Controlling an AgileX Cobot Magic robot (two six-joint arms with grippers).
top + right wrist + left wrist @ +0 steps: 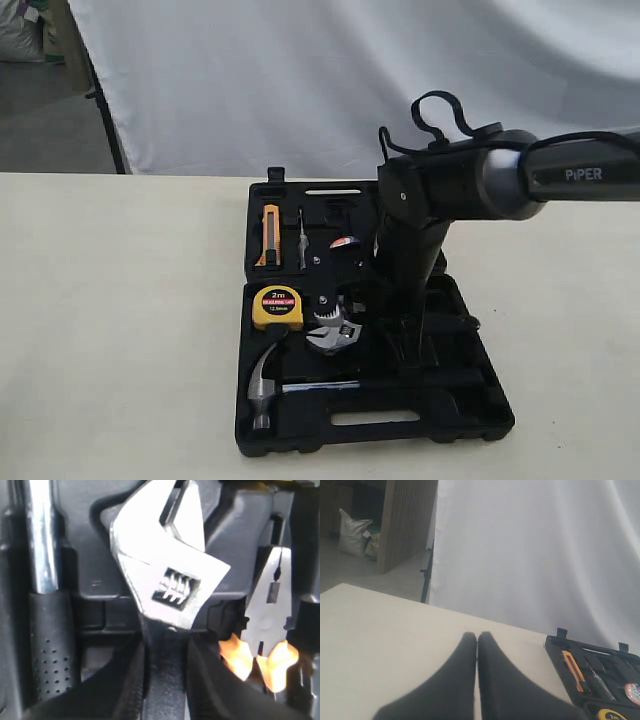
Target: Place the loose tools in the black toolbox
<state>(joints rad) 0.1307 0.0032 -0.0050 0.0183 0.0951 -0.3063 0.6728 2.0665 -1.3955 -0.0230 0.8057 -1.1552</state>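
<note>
The black toolbox (470,415) lies open on the table. The silver adjustable wrench (165,575) lies over a recess in its near half, head towards the yellow tape measure. My right gripper (165,647) is shut on the wrench's black handle, one finger (127,685) on each side. The claw hammer (265,385) lies in the front recess, and its handle (47,630) runs beside the wrench. The small tape roll (344,243) sits in the far half. My left gripper (477,641) is shut on nothing, above bare table left of the toolbox (600,675).
The yellow tape measure (277,307) and orange-handled pliers (267,635) sit in recesses beside the wrench. An orange utility knife (270,235) and a thin screwdriver (301,240) lie in the far half. My right arm (420,230) hangs over the box. A white curtain backs the table.
</note>
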